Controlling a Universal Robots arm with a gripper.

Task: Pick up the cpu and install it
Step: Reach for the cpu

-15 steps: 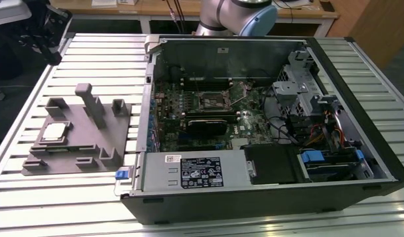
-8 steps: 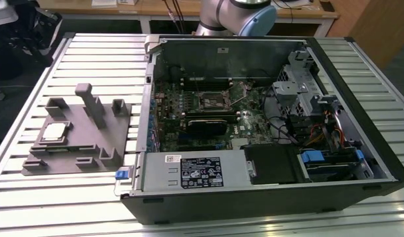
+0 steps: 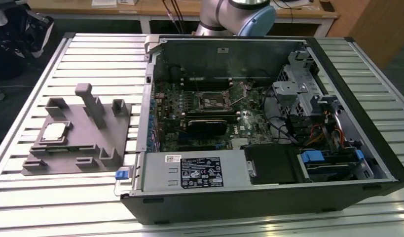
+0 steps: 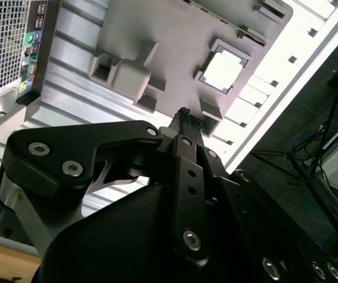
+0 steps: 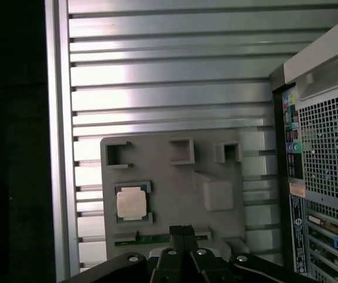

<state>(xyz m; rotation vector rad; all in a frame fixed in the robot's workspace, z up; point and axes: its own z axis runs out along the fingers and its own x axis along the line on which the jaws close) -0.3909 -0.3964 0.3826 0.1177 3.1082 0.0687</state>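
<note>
Gripper [image 5: 182,231] well above the grey tray [image 5: 169,177], cpu [image 5: 131,203] not yet picked.
Fingers [image 4: 185,127] look pressed together on nothing, as far as both wrist views let us tell. On the exterior view's left we see the cpu [image 3: 55,131] flat in the grey tray; rightward, the open computer case [image 3: 268,197] with its socket [image 3: 213,101]. For a clean pick we'd square the fingers to the chip's edges, keeping it level.

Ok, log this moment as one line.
cpu: lying in grey tray, not picked up | end effector: shut, empty, apart from cpu | computer case: open
</note>
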